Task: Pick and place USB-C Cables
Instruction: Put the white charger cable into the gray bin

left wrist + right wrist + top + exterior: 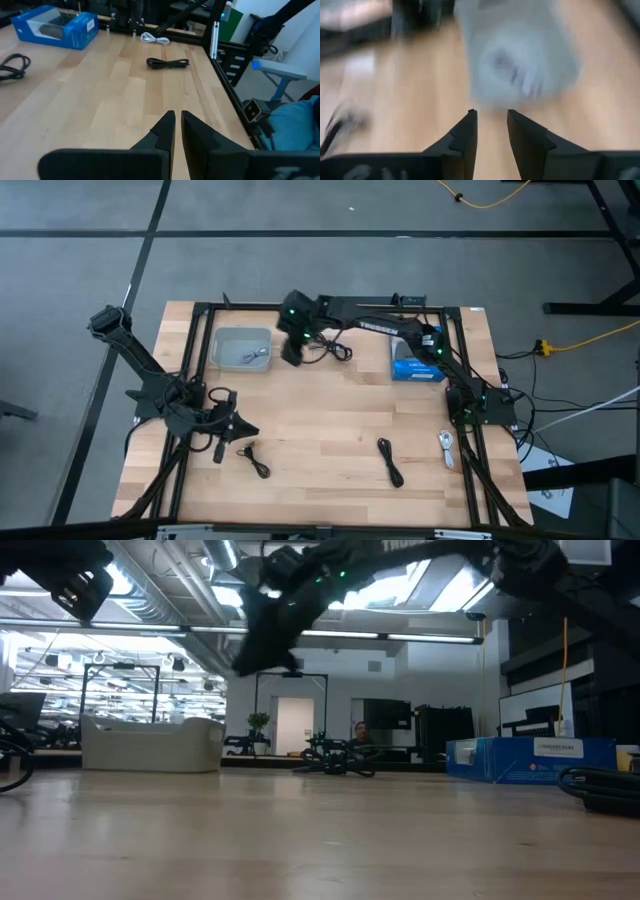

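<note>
With a white cable (pixel 256 357) lying in the tray (pixel 222 338), the empty, parted right gripper (pixel 291 352) beside the tray should next descend squarely over the black cable (pixel 338 350) beside the white one on the table.

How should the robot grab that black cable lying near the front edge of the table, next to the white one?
Probably across the middle of the black cable, coming straight down from above. It lies flat as a long, narrow bundle with bare wood on both sides, so fingers set across its short width should close around it, clear of the white cable.
</note>
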Controlling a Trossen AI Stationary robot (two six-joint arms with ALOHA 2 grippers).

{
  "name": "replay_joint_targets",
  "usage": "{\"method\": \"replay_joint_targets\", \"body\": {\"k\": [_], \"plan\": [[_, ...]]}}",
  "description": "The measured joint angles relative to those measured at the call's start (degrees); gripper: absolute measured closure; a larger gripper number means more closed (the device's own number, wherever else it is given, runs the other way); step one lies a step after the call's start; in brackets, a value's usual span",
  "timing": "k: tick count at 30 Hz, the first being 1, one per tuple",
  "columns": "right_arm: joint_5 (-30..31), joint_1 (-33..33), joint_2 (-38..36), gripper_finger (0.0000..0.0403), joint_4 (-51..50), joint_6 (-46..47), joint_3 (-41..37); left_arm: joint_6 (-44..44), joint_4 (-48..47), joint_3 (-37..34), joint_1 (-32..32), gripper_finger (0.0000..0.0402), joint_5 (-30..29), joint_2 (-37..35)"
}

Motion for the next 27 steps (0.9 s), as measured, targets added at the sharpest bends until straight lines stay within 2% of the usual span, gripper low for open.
{"method": "replay_joint_targets", "body": {"k": [5,8,10,12,17,22,25,27], "plan": [[0.4,1.3,-3.0,0.0293,-27.0,1.7,-0.5,0.8,0.4,0.0,1.8,0.0376,0.0,0.0],[6.1,3.3,-3.0,0.0293,-41.3,5.9,-0.6,0.8,0.4,0.0,3.0,0.0376,0.0,0.0],[10.8,5.5,-3.9,0.0293,-40.2,9.0,-2.6,0.8,0.3,0.0,3.8,0.0376,0.0,0.0],[11.4,7.7,-5.4,0.0293,-41.4,9.1,-5.1,0.8,0.3,0.0,4.8,0.0376,0.0,0.0],[8.0,13.7,-10.3,0.0293,-41.5,9.1,-11.8,0.8,0.3,0.0,6.7,0.0376,0.1,0.0],[9.1,20.9,-18.1,0.0293,-40.7,11.7,-22.9,0.7,0.3,0.0,7.9,0.0376,0.2,0.0],[10.0,25.3,-23.9,0.0293,-40.8,18.4,-32.1,0.3,0.4,0.0,8.4,0.0376,0.2,0.0],[10.2,28.5,-28.2,0.0293,-39.9,26.3,-38.3,0.0,0.6,0.0,8.6,0.0376,0.2,0.0]]}}
